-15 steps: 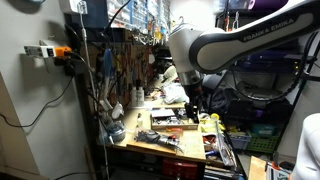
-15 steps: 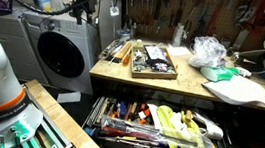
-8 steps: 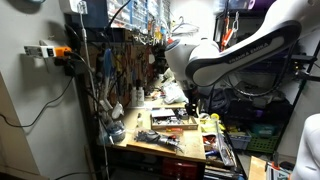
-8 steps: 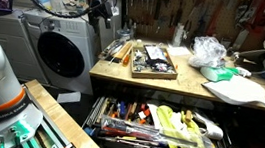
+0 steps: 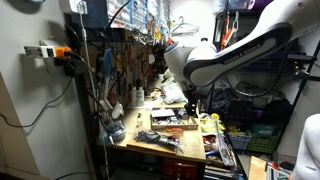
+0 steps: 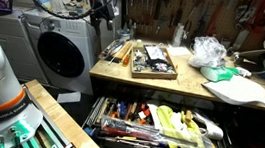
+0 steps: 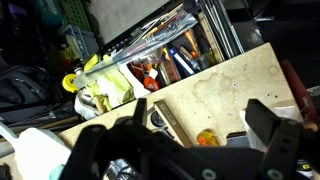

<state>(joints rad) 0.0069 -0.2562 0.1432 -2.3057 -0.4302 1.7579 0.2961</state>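
Note:
My gripper [image 7: 200,115] is open and empty, its two dark fingers wide apart. It hangs above the wooden workbench top [image 7: 225,85], over a small orange and yellow object [image 7: 205,137] that lies beside the edge of a wooden tray [image 7: 165,120]. In both exterior views the gripper [image 5: 193,102] [image 6: 104,4] hovers above the bench and touches nothing. The tray [image 6: 150,60] holds a jumble of small parts.
An open drawer [image 6: 162,128] full of tools juts out below the bench and also shows in the wrist view [image 7: 165,55], with yellow gloves [image 7: 100,85]. A washing machine [image 6: 60,51] stands beside the bench. A crumpled plastic bag [image 6: 209,51] and a white dustpan [image 6: 239,92] lie on the bench. Tools hang on the wall [image 5: 125,60].
The arm has swung and its upper links have sunk. The gripper has shifted in one exterior view near the bench's corner. In the last half second it moves slowly.

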